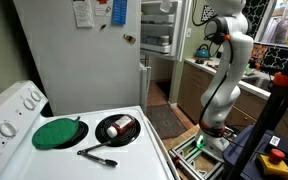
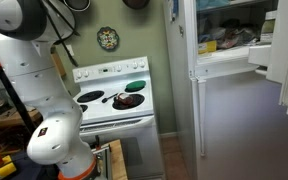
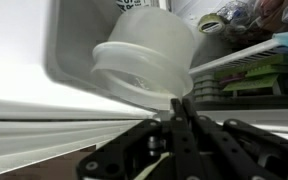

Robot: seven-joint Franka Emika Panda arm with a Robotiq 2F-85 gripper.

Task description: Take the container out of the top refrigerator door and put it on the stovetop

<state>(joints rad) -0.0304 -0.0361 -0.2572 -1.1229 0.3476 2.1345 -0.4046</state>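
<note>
I have the pincer [image 3: 181, 108] clenched on the lower rim of the container [image 3: 144, 55]. The tub hangs tilted just above the fingertips, its mouth turned towards the wrist camera. It is up at the open top door [image 1: 156, 28], well apart from the stovetop [image 1: 134, 152].

A white rack wall [image 3: 69, 40] stands close on one side of it, and a broad white ledge [image 3: 44, 115] runs just below. Packed shelves [image 3: 249, 75] lie near on the other side.

On the stovetop, a green disc [image 1: 56, 133] and a bottle [image 1: 117, 130] fill the two burners nearest the fridge, with a utensil [image 1: 96, 153] beside them; the corner beside the bottle is bare.
</note>
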